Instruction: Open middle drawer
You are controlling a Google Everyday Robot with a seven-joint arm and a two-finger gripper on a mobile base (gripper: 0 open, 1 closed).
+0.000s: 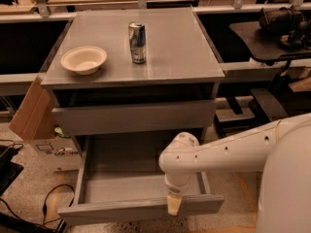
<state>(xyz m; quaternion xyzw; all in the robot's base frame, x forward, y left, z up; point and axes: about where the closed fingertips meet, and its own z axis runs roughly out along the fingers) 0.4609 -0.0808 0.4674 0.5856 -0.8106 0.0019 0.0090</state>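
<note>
In the camera view the middle drawer (127,188) stands pulled well out from under the closed upper drawer (133,118), its shallow grey box open to sight. The gripper (174,205) hangs at the drawer's front edge, right of the middle, its tip across the front panel; how wide it is set I cannot tell. On the cabinet top (180,47) a bowl (83,58) sits near the left edge and a can (137,42) near the middle. The opening looks as good as done; what seems left is clearing the arm away
</note>
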